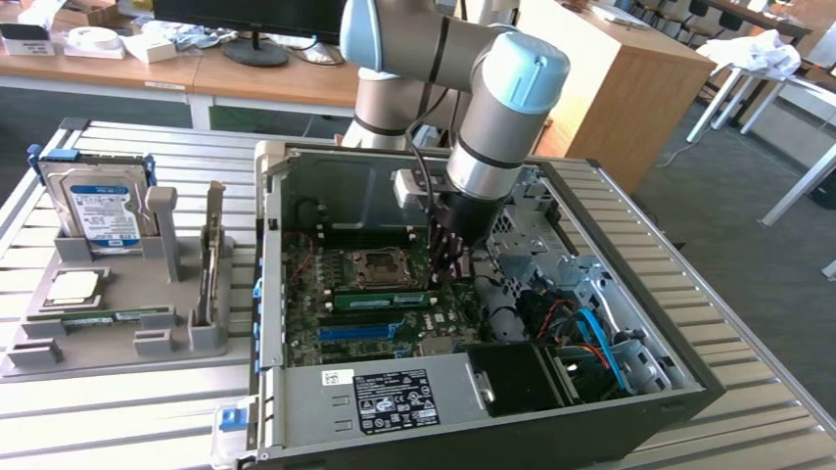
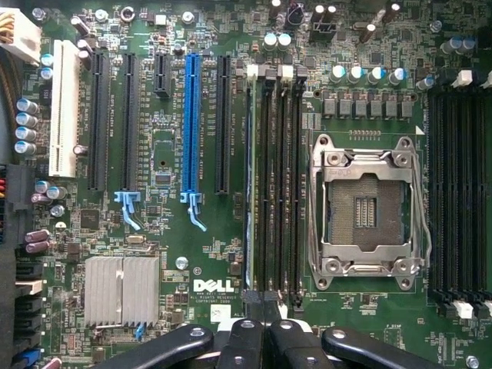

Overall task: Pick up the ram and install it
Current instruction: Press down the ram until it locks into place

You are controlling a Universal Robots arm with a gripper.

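One ram [image 1: 380,300] is sitting in a slot on the motherboard [image 1: 343,318], just beside the gripper [image 1: 451,269]; the arm is reaching steeply down into the case [image 1: 627,294]. Thin, stiff, fragile, I'd say: hold its long edges. In the wrist view, the fingers [image 2: 247,338] are pressing together above the ram [image 2: 249,169], pinching nothing.

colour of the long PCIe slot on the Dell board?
Blue PCIe slot, among black ones; clearest in the wrist view.
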